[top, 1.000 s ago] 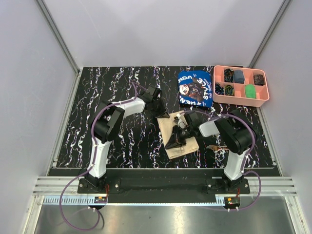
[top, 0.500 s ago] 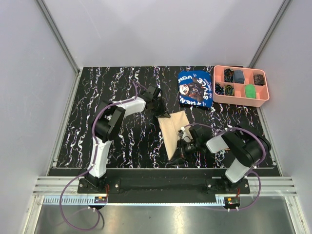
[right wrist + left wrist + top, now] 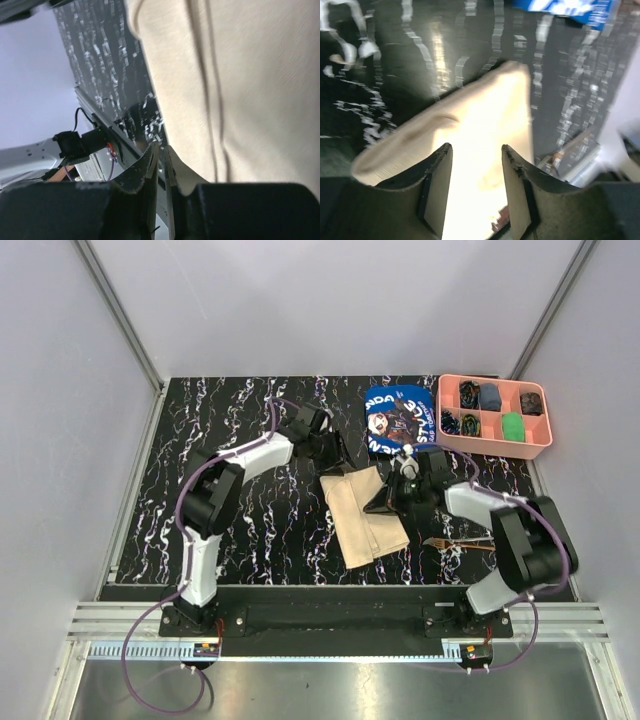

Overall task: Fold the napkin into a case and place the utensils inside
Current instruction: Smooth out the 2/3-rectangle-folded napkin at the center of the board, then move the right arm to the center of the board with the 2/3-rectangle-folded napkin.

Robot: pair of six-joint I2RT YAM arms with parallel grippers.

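The plain beige napkin (image 3: 365,512) lies folded into a narrow oblong on the dark marbled table, slanting from back left to front right. My left gripper (image 3: 338,452) hovers at its far left corner. In the left wrist view that gripper (image 3: 476,150) stands open, with the napkin (image 3: 480,115) lying below the gap and nothing between the fingers. My right gripper (image 3: 383,504) sits at the napkin's right edge. Its jaws (image 3: 161,146) are almost together with nothing between them, and the napkin (image 3: 240,75) lies beside them. A fork (image 3: 462,542) rests on the table to the right of the napkin.
A blue printed cloth (image 3: 400,422) lies just behind the napkin. A pink compartment tray (image 3: 490,448) with small items stands at the back right. Grey walls enclose the table on three sides.
My left gripper has opened above the napkin's far corner. My right arm has swung from the napkin's near end back to its right edge. The napkin is about as long as before.
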